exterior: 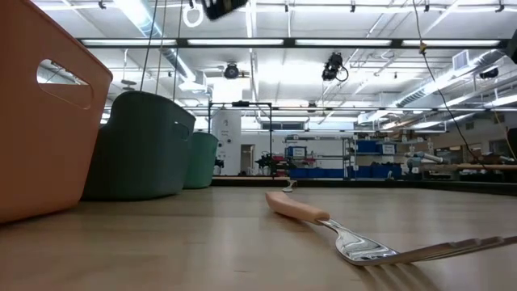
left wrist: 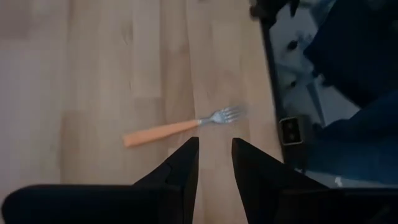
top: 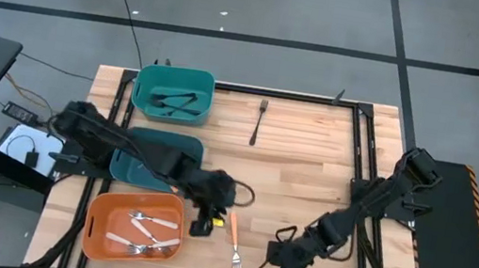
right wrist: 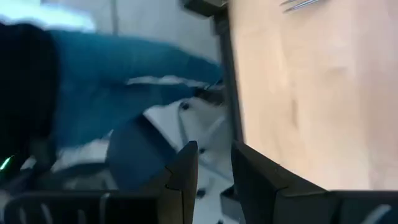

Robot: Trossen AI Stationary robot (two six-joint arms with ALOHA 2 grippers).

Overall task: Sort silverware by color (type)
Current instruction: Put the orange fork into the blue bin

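Note:
An orange-handled fork (top: 233,243) lies flat on the wooden table near its front edge, tines toward the front; the low view shows its handle (exterior: 297,208) close up. My left gripper (top: 201,224) hovers open just left of this fork (left wrist: 168,129), nothing between its fingers. My right gripper (top: 279,255) hangs open to the fork's right, near the front edge, also empty (right wrist: 214,146). A black fork (top: 258,123) lies at the far centre. Black utensils rest in the far teal bin (top: 172,94). Silver, cream-handled pieces lie in the orange bin (top: 133,225).
A second teal bin (top: 152,161) sits between the other two bins, partly under my left arm. A dark frame rail (top: 362,171) runs along the table's right side. A person's blue trouser leg (right wrist: 130,56) shows just past the front edge.

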